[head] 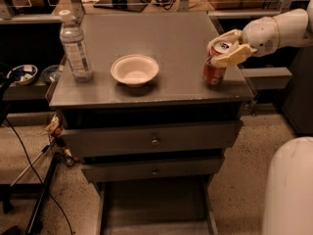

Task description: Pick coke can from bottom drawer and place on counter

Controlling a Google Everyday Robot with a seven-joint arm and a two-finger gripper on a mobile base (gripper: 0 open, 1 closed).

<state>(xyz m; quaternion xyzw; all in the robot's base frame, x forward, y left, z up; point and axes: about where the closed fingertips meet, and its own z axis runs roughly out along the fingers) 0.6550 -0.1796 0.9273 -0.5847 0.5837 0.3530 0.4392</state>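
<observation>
camera view: hand (223,48) reaches in from the side and is clamped on the upper part of the coke can (213,73), one finger behind the rim, one across the front. the can leans slightly, low over the tabletop (181,35) near its side edge; full base contact cannot be confirmed. bowl (134,70) and water bottle (76,48) stand well apart from it. bottom drawer (154,214) is pulled out below. recommended: square the can upright, seat it flat and clear of the edge, then part the fingers and withdraw without dragging it.
</observation>
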